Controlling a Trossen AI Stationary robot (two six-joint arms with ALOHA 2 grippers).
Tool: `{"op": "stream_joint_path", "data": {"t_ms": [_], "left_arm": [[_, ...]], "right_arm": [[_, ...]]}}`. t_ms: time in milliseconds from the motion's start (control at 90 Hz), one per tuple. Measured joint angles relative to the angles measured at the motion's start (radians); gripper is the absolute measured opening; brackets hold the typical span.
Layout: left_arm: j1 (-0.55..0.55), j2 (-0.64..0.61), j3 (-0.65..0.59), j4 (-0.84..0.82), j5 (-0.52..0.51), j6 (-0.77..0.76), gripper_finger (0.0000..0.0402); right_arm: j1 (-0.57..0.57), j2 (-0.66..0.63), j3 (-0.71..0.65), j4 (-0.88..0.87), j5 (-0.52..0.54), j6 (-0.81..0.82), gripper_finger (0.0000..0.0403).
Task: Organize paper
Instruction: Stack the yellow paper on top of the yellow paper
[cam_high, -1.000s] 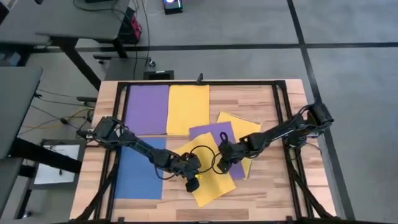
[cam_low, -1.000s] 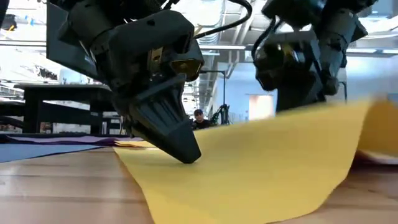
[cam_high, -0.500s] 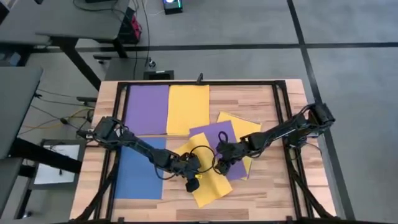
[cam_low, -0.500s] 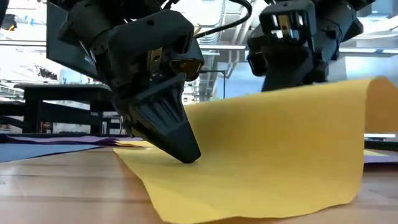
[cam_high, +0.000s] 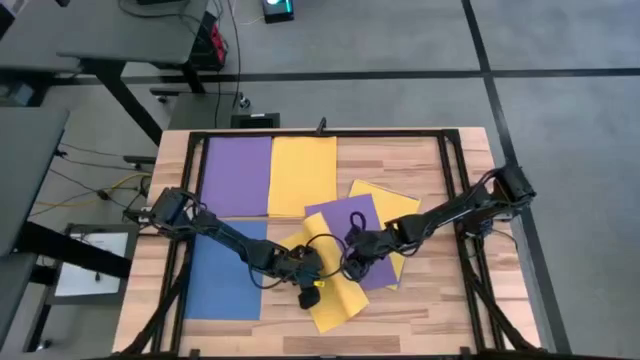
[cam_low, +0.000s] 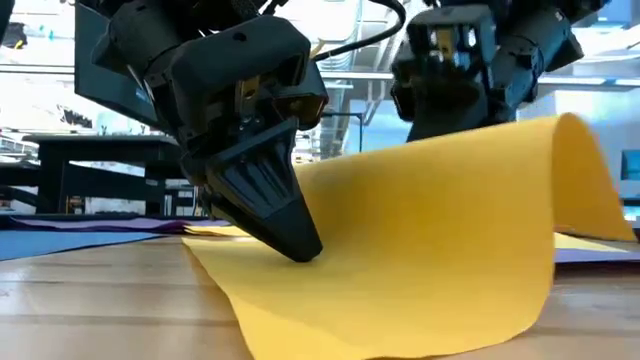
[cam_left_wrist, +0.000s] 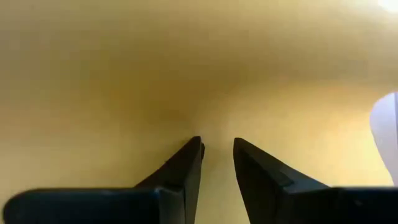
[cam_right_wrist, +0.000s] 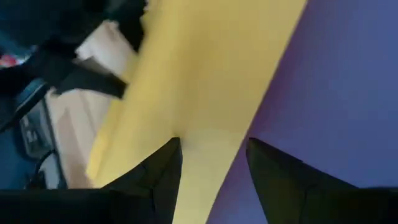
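- The yellow sheet (cam_high: 333, 290), near the middle of the table's (cam_high: 430, 160) front edge, lies skewed, its long axis diagonal to the table's edges.
- The left gripper (cam_low: 300, 245) presses it down, tips nearly together.
- The right gripper (cam_high: 352, 262) lifts the sheet's edge above the purple sheet (cam_high: 360, 240); whether its fingers pinch it, I cannot tell.
- The sheet looks light and floppy and curls when raised; best taken at an edge or corner.

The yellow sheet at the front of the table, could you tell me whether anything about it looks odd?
Yes: the yellow sheet is bowed up off the table, pinned by the left gripper, its far edge raised at the right gripper.
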Motion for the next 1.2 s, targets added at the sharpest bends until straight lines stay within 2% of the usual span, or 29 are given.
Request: {"op": "stream_joint_path", "data": {"t_ms": [356,689,789,956,1200], "left_arm": [[0.000,-0.001,0.000,-0.001,-0.001,0.020,0.0082],[0.000,-0.001,0.000,0.001,-0.003,0.034,0.0082],[0.000,-0.001,0.000,0.003,-0.002,0.029,0.0082],[0.000,-0.012,-0.001,-0.004,0.000,0.026,0.0082],[0.003,-0.021,-0.001,-0.003,0.000,0.024,0.0082]], "right_arm": [[-0.013,0.023,0.000,-0.077,-0.007,0.007,0.0171],[-0.074,-0.136,0.003,-0.298,-0.036,-0.012,0.0171],[-0.108,-0.161,-0.030,-0.314,-0.037,-0.004,0.0171],[-0.155,-0.197,-0.132,-0.203,-0.103,0.041,0.0171],[-0.164,-0.158,-0.278,0.124,-0.137,0.132,0.0191]]}}
